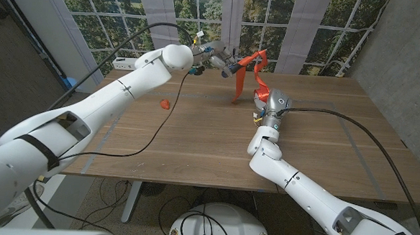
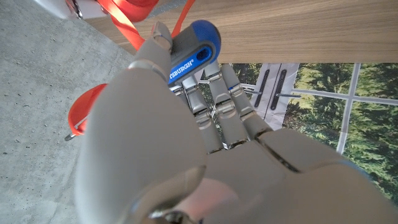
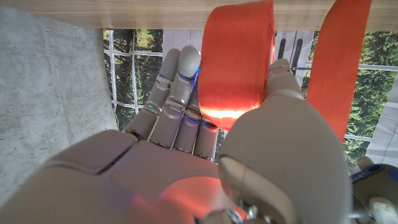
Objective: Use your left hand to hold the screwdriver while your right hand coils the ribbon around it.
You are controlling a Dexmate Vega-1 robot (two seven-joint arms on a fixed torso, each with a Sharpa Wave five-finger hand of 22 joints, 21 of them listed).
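Ribbon (image 1: 253, 61): one; screwdriver (image 1: 229, 70): one; robot hands: two.

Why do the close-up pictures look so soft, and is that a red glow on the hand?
In the right wrist view the right hand sits too near the lens, so it blurs, and the orange ribbon tints it red. In the left wrist view the left hand blurs too, while the screwdriver handle's lettering stays sharp. The head view is evenly lit.
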